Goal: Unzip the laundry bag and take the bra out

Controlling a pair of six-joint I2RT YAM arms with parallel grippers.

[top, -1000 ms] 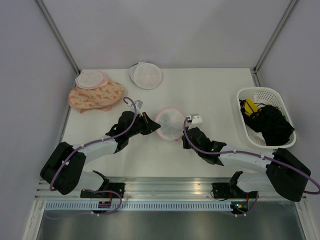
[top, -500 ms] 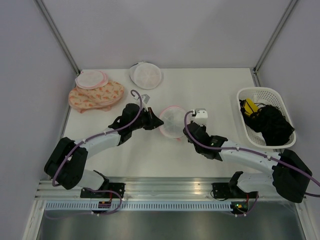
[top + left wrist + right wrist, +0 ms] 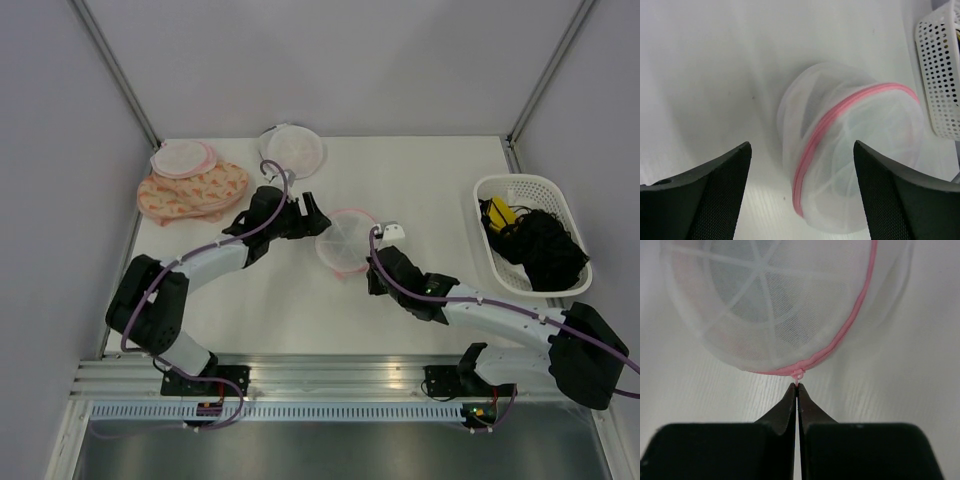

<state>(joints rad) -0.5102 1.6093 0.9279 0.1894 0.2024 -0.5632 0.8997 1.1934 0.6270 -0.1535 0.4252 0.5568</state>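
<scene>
Laundry bag [image 3: 345, 243] sits mid-table, a white mesh clamshell with a pink zipper rim, tipped partly on edge in the left wrist view; the rim looks zipped shut where it shows, and the contents can't be made out through the mesh. Right gripper [image 3: 797, 386] comes in from the near side, jaws closed tight, pinching the zipper pull [image 3: 799, 374] at the bag's near edge. Left gripper [image 3: 801, 145] is just left of the bag, jaws spread wide with nothing between them and the bag a little ahead of the fingers [image 3: 715, 195], not touching. White perforated basket [image 3: 530, 185] stands at the table's right edge and holds black fabric [image 3: 540, 250] plus a yellow item [image 3: 497, 212]. At the back left an orange patterned cloth [image 3: 200, 195] lies with a pink-edged round case [image 3: 182, 158] on top. A plain white round case [image 3: 292, 150] sits near the back edge, just behind the left arm's wrist cable. Bare table [image 3: 430, 180] lies between the bag and the basket and toward the back right corner; the bag is well apart from every table edge.
</scene>
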